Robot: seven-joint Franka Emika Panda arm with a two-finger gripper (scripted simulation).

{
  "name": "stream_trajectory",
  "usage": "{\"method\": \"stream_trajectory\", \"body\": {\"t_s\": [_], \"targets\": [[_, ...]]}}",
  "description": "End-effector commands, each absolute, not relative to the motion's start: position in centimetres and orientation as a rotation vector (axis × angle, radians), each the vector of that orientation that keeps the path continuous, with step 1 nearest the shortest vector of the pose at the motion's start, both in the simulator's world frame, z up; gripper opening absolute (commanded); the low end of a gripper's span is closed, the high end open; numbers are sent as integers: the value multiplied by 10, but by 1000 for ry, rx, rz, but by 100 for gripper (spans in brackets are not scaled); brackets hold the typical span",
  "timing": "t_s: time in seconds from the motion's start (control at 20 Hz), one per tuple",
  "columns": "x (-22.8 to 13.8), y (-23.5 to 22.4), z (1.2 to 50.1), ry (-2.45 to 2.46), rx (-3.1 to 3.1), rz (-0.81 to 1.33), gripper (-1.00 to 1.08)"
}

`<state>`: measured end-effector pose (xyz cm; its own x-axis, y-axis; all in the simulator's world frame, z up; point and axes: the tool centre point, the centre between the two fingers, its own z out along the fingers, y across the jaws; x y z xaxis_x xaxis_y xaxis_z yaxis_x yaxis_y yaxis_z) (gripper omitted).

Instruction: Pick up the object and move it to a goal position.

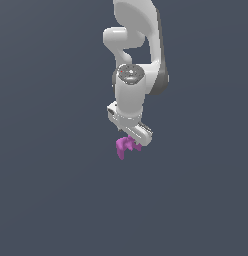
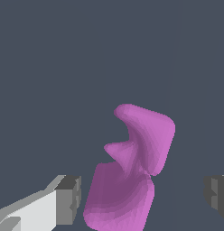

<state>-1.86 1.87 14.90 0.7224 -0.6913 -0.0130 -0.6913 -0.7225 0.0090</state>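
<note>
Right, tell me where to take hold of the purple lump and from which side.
Grip the purple lump at its broad lower lobe, which already sits between the fingers of the open pincer. Come straight down from above, as the exterior view shows; the pinched, lobed middle looks likelier to slip.

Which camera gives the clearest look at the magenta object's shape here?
The wrist view: the magenta object fills much of the frame, its lobes clearly shaded, with the open gripper fingers apart on either side. In the exterior view it is only a small purple blob under the arm.

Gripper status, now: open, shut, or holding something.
Gripper: open. In the wrist view its jaws stand apart on either side of the magenta object, with a gap showing on both sides, so nothing is held.
</note>
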Motion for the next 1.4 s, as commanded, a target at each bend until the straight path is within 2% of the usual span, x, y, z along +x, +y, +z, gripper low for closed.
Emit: {"method": "stream_trajectory", "body": {"t_s": [0.0, 0.6, 1.1, 1.35], "targets": [[-19, 20, 148, -1265, 2872, -19, 100], [-20, 24, 146, -1559, 2727, -3, 100], [-20, 25, 144, -1598, 2705, 0, 100], [-21, 25, 127, -1600, 2703, 0, 100]]}}
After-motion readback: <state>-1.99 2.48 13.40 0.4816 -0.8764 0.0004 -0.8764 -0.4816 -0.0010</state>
